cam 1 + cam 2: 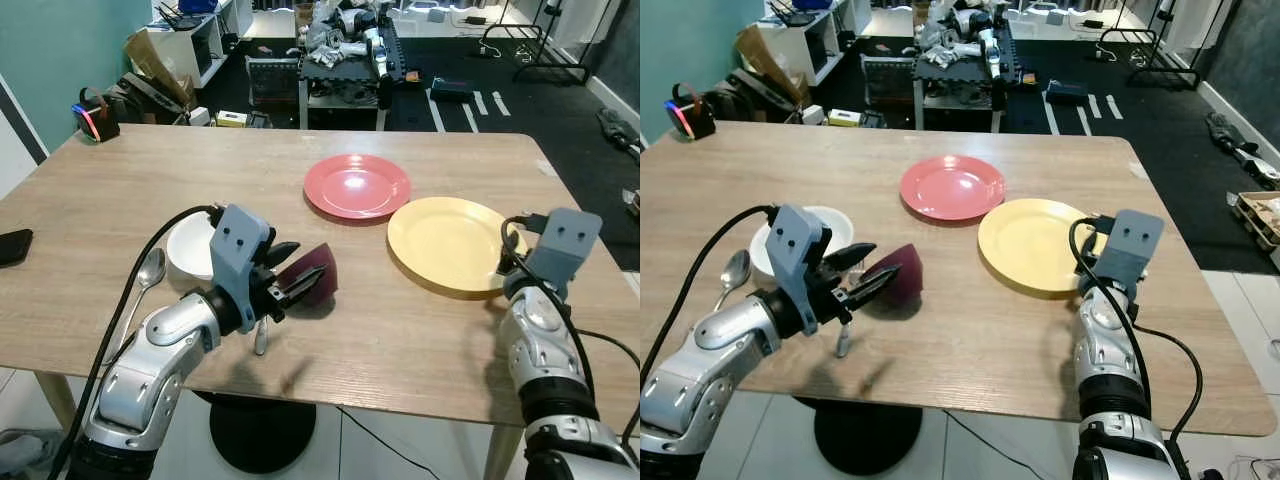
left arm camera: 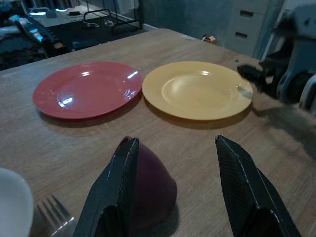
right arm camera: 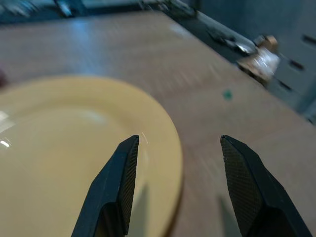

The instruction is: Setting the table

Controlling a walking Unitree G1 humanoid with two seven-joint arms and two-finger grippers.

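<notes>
Bowl (image 2: 148, 182) beside left fingers (image 2: 116, 190)

The left gripper (image 1: 300, 283) covers the near side of the dark red bowl (image 1: 318, 272). The fork (image 1: 261, 337) shows a short length of handle below the wrist housing; the part behind its tines is cut by the lower edge of the left wrist view. The white bowl (image 1: 192, 246) is partly hidden behind the gripper housing. The right gripper (image 3: 177, 182) fingers are partly concealed behind their housing in the head views. The right wrist view is blurred. Clutter beyond the table (image 1: 420, 340) is indistinct.
</notes>
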